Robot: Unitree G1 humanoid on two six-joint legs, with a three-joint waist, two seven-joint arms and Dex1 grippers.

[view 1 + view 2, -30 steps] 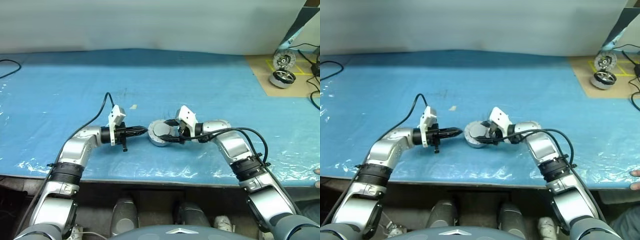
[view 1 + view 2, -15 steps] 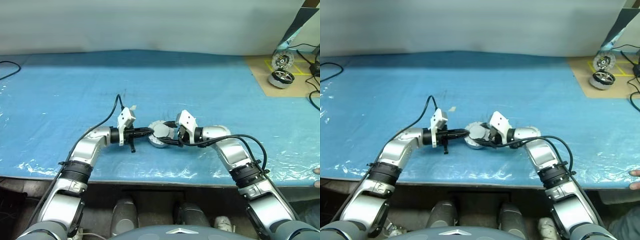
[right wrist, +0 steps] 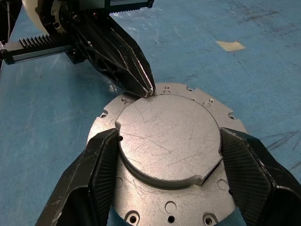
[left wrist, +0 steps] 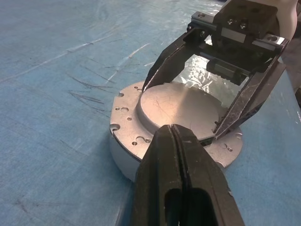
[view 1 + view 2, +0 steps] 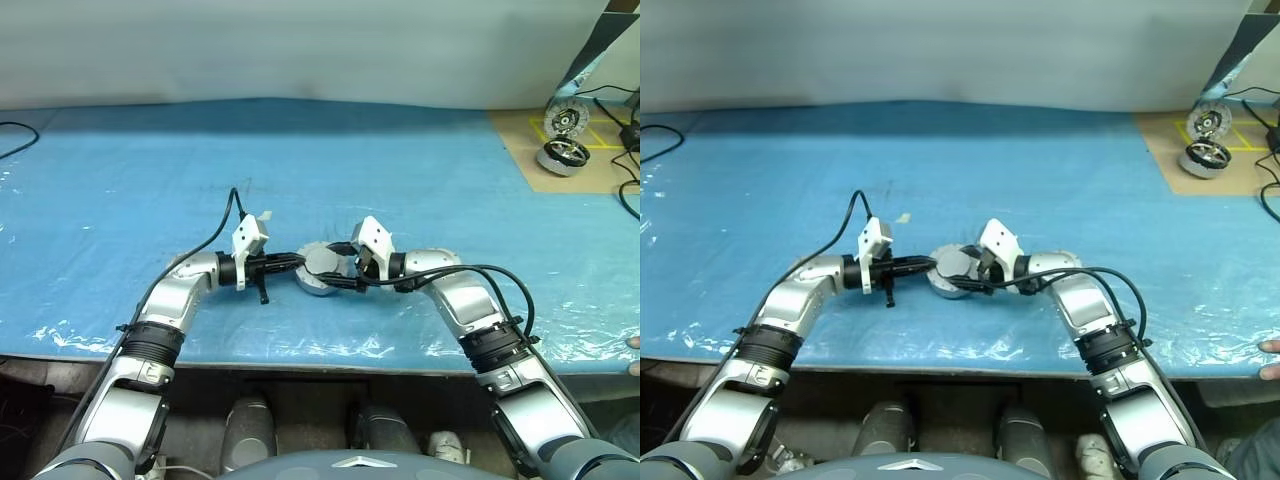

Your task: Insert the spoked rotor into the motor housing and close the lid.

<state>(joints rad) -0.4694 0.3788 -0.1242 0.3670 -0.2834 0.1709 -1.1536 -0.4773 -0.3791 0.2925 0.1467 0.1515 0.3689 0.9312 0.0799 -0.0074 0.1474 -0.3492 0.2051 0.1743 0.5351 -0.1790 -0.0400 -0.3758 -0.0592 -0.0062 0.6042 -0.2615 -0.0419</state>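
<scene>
The motor housing sits on the blue table near the front, with its silver lid lying flat and closed on top. My right gripper is open, one finger on each side of the lid's raised round centre and close against it. My left gripper is shut on nothing. It comes in from the opposite side and its tip rests on the lid's flange, at the edge of the raised centre. In the head views both grippers, left and right, meet over the housing. The spoked rotor is in view at the back right.
A tan board at the back right carries a silver-and-black motor and an upright disc, with black cables beside it. A scrap of tan tape lies beyond the housing. A person's hand shows at the table's right front edge.
My left gripper has moved right, from a gap beside the housing to touching the lid, and has held still since. My right gripper has stayed around the lid.
</scene>
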